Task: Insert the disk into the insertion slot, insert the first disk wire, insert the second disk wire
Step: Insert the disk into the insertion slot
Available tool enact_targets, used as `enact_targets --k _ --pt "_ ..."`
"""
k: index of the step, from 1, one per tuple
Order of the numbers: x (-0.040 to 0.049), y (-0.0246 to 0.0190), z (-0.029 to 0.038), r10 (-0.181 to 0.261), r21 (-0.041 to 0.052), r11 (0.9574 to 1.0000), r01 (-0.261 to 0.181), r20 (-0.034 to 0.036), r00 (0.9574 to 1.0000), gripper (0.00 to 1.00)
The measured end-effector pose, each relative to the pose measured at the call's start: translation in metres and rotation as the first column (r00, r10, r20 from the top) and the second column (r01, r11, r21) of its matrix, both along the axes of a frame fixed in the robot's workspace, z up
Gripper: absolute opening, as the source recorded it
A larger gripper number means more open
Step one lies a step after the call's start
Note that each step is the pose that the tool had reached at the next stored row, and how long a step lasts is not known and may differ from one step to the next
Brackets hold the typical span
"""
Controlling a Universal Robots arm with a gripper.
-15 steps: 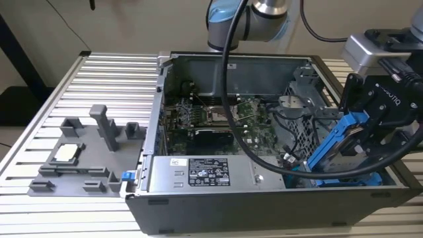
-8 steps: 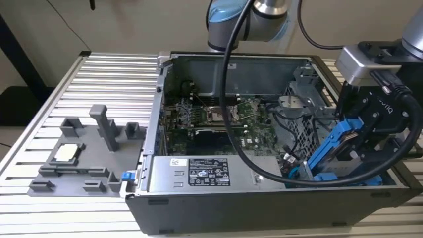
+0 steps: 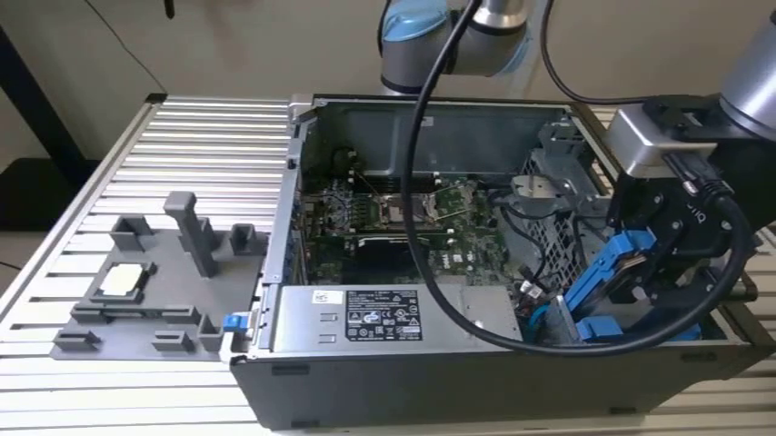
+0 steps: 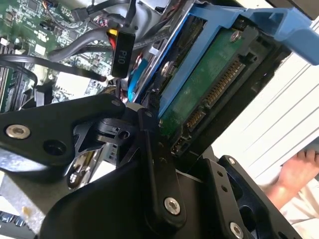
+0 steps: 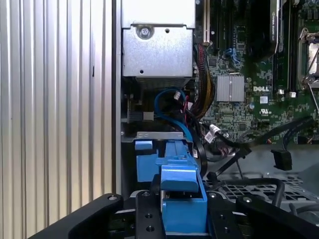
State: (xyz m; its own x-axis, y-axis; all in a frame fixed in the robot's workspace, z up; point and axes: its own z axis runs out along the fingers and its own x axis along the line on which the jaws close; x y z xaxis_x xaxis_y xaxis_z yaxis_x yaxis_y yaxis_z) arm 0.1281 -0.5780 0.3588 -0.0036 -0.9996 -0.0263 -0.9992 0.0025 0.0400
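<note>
The disk (image 3: 602,282) is held tilted at the end of the computer case (image 3: 363,381) on the exterior view's right. Its lower end dips inside the case and its upper end stands above the case rim.

The gripper (image 3: 639,272) has it. In the first wrist view the fingers (image 5: 149,216) are closed on the blue carrier, one on each long side, with no gap visible. Judged purpose: a side grip leaves the leading edge free to enter first.

The insertion slot (image 3: 548,238), a drive bay inside the case next to another blue carrier, lies just under the disk. The disk is not seated in it, and how far the lower end has entered cannot be told.

In the second wrist view the disk's connector edge (image 4: 219,89) is bare. A black plug (image 4: 122,55) and other wires hang loose inside the case, so neither wire step is judged done.

The power-supply box (image 3: 376,318) sits in the case corner nearest the exterior camera, apart from the disk.

A person's hand (image 4: 299,169) rests on the table (image 3: 206,145) outside the case.
</note>
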Motion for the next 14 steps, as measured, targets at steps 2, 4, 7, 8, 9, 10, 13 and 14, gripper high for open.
enact_targets --k 2,4,7,8,9,10,13,14 --pt "0.0000 0.0000 -0.0037 0.000 0.0000 1.0000 0.000 0.0000 1.0000 0.33" --pt "-0.0001 0.0000 -0.0072 0.000 0.0001 1.0000 0.000 0.0000 1.0000 0.33" --pt "0.0000 0.0000 -0.0120 0.001 0.0001 1.0000 -0.001 0.0000 1.0000 0.33" --pt "0.0000 0.0000 -0.0133 0.001 0.0000 1.0000 -0.001 0.0000 1.0000 0.33" --pt "0.0000 0.0000 -0.0143 0.001 0.0000 1.0000 -0.001 0.0000 1.0000 0.33" --pt "0.0000 0.0000 -0.0149 0.001 -0.0001 1.0000 -0.001 0.0000 1.0000 0.33" --pt "0.0000 0.0000 -0.0149 0.001 0.0000 1.0000 -0.001 0.0000 1.0000 0.33" --pt "0.0000 0.0000 -0.0149 0.001 0.0001 1.0000 -0.001 0.0000 1.0000 0.33"
